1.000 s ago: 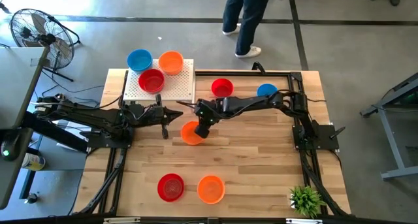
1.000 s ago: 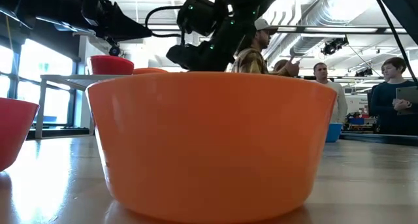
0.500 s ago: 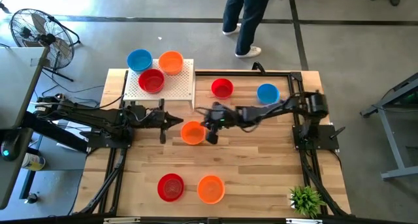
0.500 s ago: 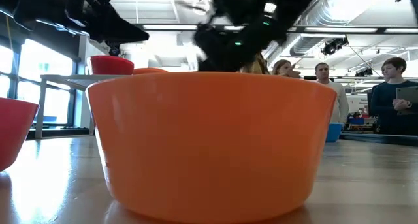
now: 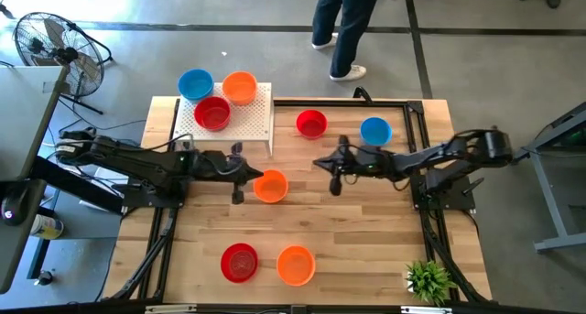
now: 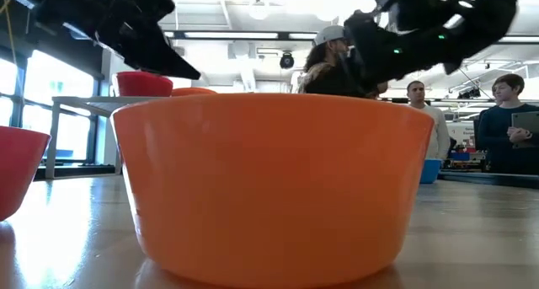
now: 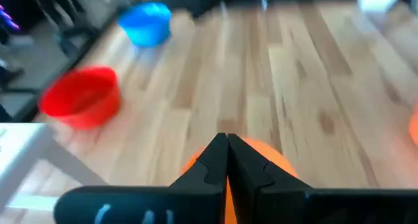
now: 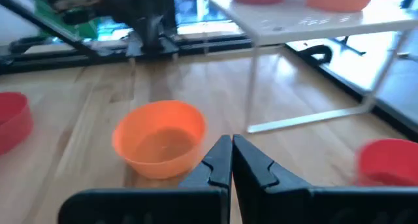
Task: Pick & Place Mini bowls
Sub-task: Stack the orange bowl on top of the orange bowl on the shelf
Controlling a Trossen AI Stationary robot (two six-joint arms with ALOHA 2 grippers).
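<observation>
Wooden table [image 5: 366, 232] in an open workshop; concrete floor around it, a fan [image 5: 50, 41] off the far left corner, people standing beyond the far edge.

Left gripper [image 5: 249, 174]: fingers pressed together, nothing held, tip just beside the left rim of an orange bowl [image 5: 270, 187] at mid-table. In the left wrist view the closed fingers [image 7: 225, 165] sit directly over that bowl.

Right gripper [image 5: 322, 162]: fingers closed on nothing, hanging right of the same orange bowl, clear of it. The right wrist view shows the bowl [image 8: 160, 138] upright and empty ahead of the shut fingertips [image 8: 230, 160].

Other bowls: one red [image 5: 311, 124] and one blue [image 5: 375, 130] near the far edge, right of centre. One red [image 5: 240, 262] and one orange [image 5: 296, 265] side by side near the near edge. A white perforated stand [image 5: 252, 122] at the far left corner carries a red bowl [image 5: 211, 113] and an orange one [image 5: 240, 87]; a blue one [image 5: 195, 83] sits at its far edge.

Small green plant [image 5: 428, 279] at the near right corner.
</observation>
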